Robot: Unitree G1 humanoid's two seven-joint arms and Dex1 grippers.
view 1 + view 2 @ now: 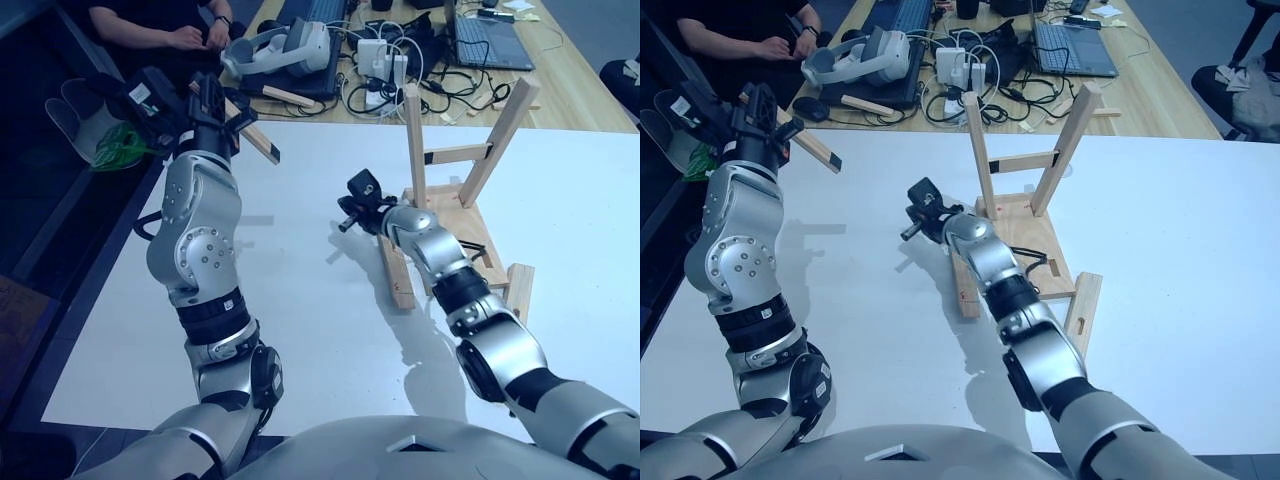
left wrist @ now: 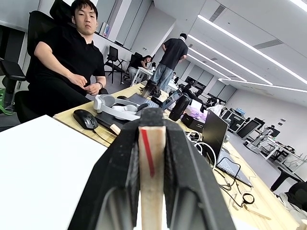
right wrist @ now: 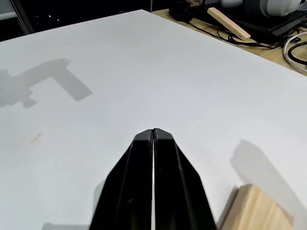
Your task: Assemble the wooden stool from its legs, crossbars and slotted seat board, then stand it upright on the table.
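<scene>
My left gripper (image 1: 218, 103) is raised over the table's far left corner, shut on a short wooden bar (image 1: 260, 142) with a dark end; its red-marked end shows between the fingers (image 2: 122, 177). The slotted seat board (image 1: 1035, 245) lies flat on the white table, with two legs (image 1: 414, 130) (image 1: 497, 135) standing up from it and a crossbar (image 1: 457, 153) between them. A loose leg (image 1: 397, 272) lies beside the board's left edge, another (image 1: 518, 290) at its near right. My right gripper (image 3: 153, 132) is shut on nothing, low over the table just left of the loose leg at the board's left edge.
The white table (image 1: 300, 320) has open room at the left and front. Behind it a wooden desk (image 1: 580, 80) carries cables, laptops, a headset (image 1: 280, 45) and a spare wooden stick (image 1: 290, 96). A green item (image 1: 120, 145) sits off the table's left edge.
</scene>
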